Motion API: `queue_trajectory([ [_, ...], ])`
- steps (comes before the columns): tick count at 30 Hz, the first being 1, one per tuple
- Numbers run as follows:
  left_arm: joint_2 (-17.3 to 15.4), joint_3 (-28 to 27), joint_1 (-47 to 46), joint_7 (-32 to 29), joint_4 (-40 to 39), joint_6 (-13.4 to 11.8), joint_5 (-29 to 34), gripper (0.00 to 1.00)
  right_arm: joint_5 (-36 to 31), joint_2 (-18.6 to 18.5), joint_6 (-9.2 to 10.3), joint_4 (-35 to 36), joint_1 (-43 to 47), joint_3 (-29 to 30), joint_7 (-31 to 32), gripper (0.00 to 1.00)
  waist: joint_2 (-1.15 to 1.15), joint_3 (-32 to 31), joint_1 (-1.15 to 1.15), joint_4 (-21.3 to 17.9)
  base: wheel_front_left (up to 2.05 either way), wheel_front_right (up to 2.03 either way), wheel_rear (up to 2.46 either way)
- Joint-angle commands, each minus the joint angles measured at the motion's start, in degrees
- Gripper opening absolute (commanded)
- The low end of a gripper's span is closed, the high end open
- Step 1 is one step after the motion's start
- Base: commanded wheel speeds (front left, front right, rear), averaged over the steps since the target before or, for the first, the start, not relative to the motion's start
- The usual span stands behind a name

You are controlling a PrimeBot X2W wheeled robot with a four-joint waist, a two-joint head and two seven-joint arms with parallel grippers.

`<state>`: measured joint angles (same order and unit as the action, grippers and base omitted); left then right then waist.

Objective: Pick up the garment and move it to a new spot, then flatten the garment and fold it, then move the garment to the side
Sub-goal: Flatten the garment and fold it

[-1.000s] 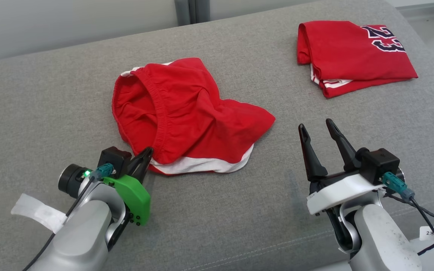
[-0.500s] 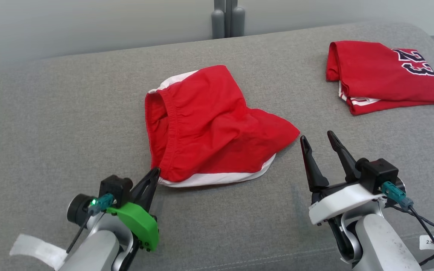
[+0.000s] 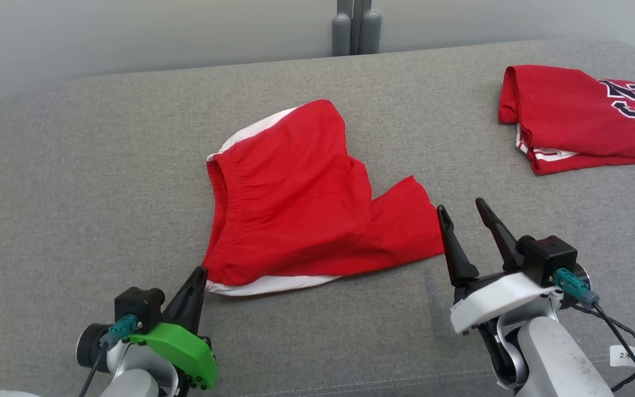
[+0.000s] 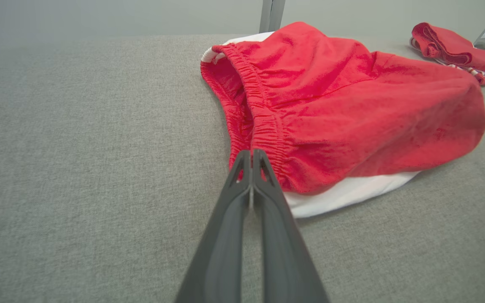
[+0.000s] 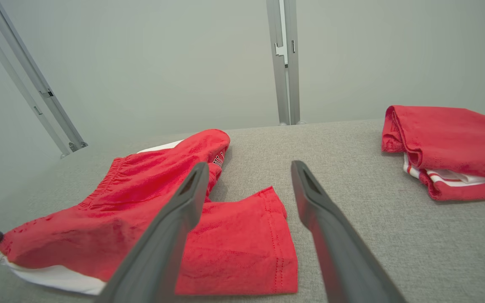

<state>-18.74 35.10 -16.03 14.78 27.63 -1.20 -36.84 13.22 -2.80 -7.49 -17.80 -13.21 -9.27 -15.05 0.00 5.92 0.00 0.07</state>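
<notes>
While the left fingers (image 4: 234, 202) pinch the red shorts' (image 3: 295, 209) waistband, the right fingers (image 3: 454, 248) stand wide apart, empty.

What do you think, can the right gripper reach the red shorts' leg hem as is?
Likely yes. The right gripper is open, right beside the leg hem of the red shorts, only bare grey cushion between. The left gripper pinches the waistband corner, far off.

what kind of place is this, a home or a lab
Likely a lab or test room, not a home: a bare pale wall with aluminium frame posts, a grey fabric-covered surface, red shorts and a folded red jersey.
</notes>
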Motion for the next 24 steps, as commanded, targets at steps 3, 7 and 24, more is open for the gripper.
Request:
queue_trajectory([
  [3, 0.3, -1.3, 1.4, 0.4, 1.0, -0.9, -0.4, 0.00, -0.4, -0.2, 0.00, -0.7, -0.7, 0.3, -0.2, 1.00, 0.00, 0.4, 0.00, -0.1, 0.00, 0.00, 0.00],
  [7, 1.2, -3.1, 2.3, 0.4, 1.3, -0.5, 0.3, 0.00, -0.6, -0.2, 0.00, -2.2, -0.9, 0.8, -0.2, 1.00, 0.00, 0.7, 0.00, 0.1, 0.00, 0.00, 0.00],
  [24, 6.6, -14.1, 5.9, 0.4, -3.8, 0.7, 8.5, 1.00, -1.6, -0.5, 0.00, -8.8, -3.6, 3.5, 0.5, 1.00, 0.00, 1.4, 0.00, 2.6, 0.00, 0.00, 0.00],
])
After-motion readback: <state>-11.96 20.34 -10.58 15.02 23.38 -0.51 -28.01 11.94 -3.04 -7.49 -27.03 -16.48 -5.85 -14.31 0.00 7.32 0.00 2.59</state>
